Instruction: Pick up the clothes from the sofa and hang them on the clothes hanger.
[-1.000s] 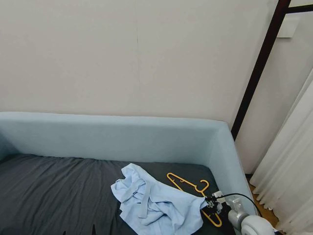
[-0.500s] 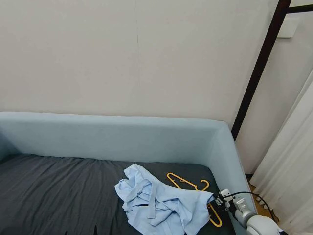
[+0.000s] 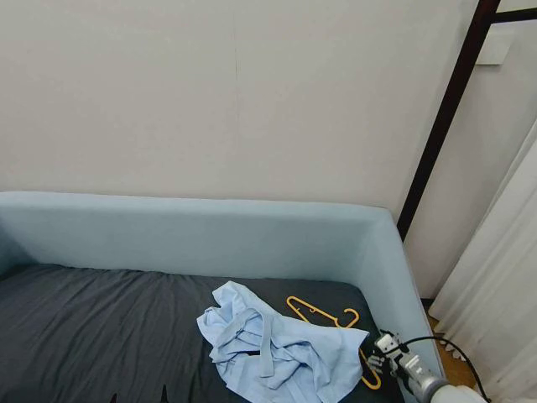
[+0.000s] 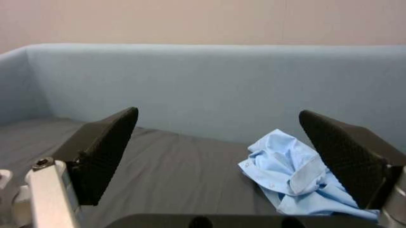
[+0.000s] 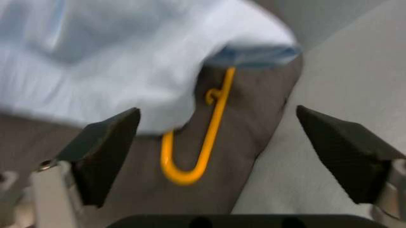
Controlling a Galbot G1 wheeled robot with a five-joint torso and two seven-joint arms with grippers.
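Light-blue cloth is seen crumpled in a single heap: the shirt [image 3: 281, 357] lies on the dark grey seat [image 3: 84, 327] of the sofa [image 3: 210, 239], toward its right end. The orange hanger [image 3: 323, 315] is laid flat on the seat just beside the shirt, on the side toward the backrest [image 3: 168, 231] and the armrest [image 3: 388, 269], and part of it is covered by the shirt's edge.

The whole layout is given by the head view, where the right gripper [image 3: 384, 347] is placed low, near the shirt's right corner and the hanger's end, close to the armrest. Detail is added by the right wrist view: the hanger's curved end [image 5: 214, 128] is shown running out from under the cloth, between fingers [image 5: 104, 152] that are spread wide and closed on nothing.

In the left wrist view the shirt is seen from the other side, well apart from the left gripper [image 4: 222, 156], which is likewise held wide open and empty over the dark seat.

One shirt, one hanger and two grippers are counted.
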